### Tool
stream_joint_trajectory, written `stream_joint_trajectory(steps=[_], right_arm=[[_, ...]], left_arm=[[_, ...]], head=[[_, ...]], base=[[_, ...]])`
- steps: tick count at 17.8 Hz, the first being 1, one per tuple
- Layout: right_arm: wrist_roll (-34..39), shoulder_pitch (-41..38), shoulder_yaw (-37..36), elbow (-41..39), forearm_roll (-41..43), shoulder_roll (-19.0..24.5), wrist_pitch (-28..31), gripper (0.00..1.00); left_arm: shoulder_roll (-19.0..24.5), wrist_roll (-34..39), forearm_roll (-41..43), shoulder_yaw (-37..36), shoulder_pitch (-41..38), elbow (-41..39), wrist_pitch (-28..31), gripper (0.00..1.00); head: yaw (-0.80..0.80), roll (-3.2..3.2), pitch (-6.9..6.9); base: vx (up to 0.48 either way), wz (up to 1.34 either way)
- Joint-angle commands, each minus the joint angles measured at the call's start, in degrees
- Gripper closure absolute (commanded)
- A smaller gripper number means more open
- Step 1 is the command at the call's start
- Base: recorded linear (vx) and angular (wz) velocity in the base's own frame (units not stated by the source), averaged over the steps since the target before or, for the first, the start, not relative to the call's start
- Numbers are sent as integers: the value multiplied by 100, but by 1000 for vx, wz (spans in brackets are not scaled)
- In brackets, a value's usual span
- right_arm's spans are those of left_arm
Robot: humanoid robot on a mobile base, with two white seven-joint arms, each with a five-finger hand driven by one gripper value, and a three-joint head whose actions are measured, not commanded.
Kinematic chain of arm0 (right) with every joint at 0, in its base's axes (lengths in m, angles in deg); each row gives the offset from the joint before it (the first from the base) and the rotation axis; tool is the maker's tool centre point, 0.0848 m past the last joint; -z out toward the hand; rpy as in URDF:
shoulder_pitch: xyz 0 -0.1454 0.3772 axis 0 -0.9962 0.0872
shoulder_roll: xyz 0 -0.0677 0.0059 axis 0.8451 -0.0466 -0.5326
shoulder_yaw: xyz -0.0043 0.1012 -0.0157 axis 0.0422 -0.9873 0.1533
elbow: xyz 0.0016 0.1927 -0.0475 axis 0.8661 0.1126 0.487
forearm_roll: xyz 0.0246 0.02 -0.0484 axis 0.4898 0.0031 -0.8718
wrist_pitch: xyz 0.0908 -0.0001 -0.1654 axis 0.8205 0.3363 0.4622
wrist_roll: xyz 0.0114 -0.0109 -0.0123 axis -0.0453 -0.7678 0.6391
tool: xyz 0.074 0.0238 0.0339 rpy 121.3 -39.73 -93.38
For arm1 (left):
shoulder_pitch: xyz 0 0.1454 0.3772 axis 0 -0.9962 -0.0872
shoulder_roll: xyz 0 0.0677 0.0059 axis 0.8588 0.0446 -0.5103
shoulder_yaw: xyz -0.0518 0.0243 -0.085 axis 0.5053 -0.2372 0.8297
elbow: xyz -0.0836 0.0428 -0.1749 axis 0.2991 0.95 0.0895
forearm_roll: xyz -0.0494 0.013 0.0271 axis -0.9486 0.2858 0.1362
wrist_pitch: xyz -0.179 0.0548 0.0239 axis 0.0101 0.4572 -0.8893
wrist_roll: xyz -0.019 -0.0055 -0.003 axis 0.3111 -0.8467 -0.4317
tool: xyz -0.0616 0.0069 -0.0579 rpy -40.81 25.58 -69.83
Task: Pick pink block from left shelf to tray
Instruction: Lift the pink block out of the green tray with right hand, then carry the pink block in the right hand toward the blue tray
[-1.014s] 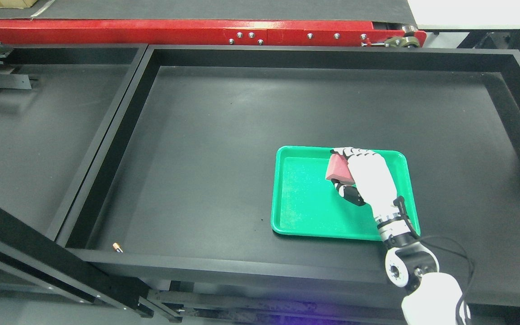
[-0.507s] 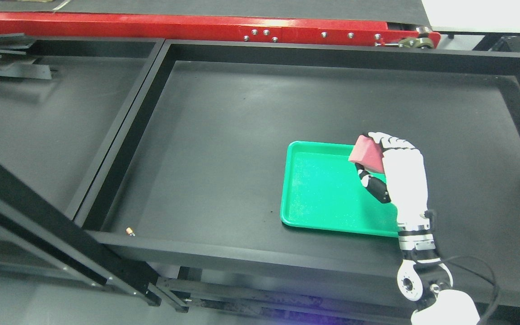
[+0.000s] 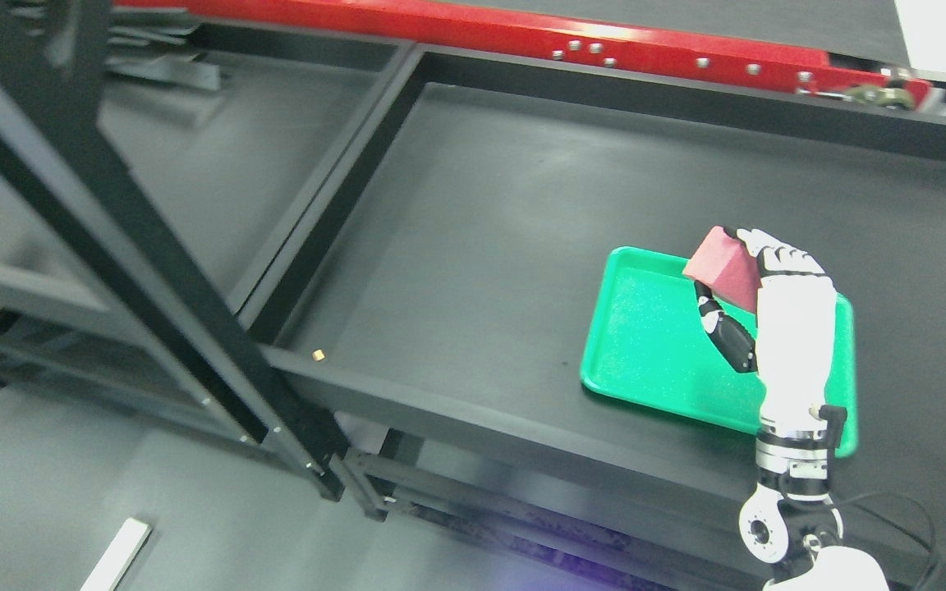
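My right hand (image 3: 737, 283) comes up from the lower right and is shut on the pink block (image 3: 723, 267), fingers on its top edge and thumb underneath. The block hangs tilted above the far right part of the green tray (image 3: 645, 345), clear of its floor. The tray lies on the black table near the front right. My left arm is out of view.
The black table has a raised rim (image 3: 473, 414) along its front. A small brass-coloured piece (image 3: 319, 355) lies in the near left corner. A black diagonal frame post (image 3: 136, 246) crosses the left. A red rail (image 3: 604, 49) runs behind the table.
The camera has swung left and tilted, shifting the whole picture right. My right hand has lifted the pink block a little higher over the tray's far edge.
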Motion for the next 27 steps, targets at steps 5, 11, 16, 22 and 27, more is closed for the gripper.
stream_joint_trajectory(steps=[5,11,16,22,27], right_arm=[[-219,-182,64,-216,39,-100,-18,98],[-220,-217,82,-216,39,-100,-44,98],[-220,-243,91,-216,39,-100,-44,98],[-202,-243,108,-216,39,-100,-53,98],[-184,-243,126,-207,39,-100,-53,98]], left_arm=[[100,5,0,0,167,-100,-2,0],[100,5,0,0,167,-100,-2,0],[100,5,0,0,167,-100,-2,0],[100,5,0,0,167,-100,-2,0],[100,5,0,0,176,-100,-2,0]], head=[[0,0,0],[0,0,0],[0,0,0],[0,0,0],[0,0,1]], base=[[-101,624],[-141,705],[-172,856],[-97,718],[6,452]])
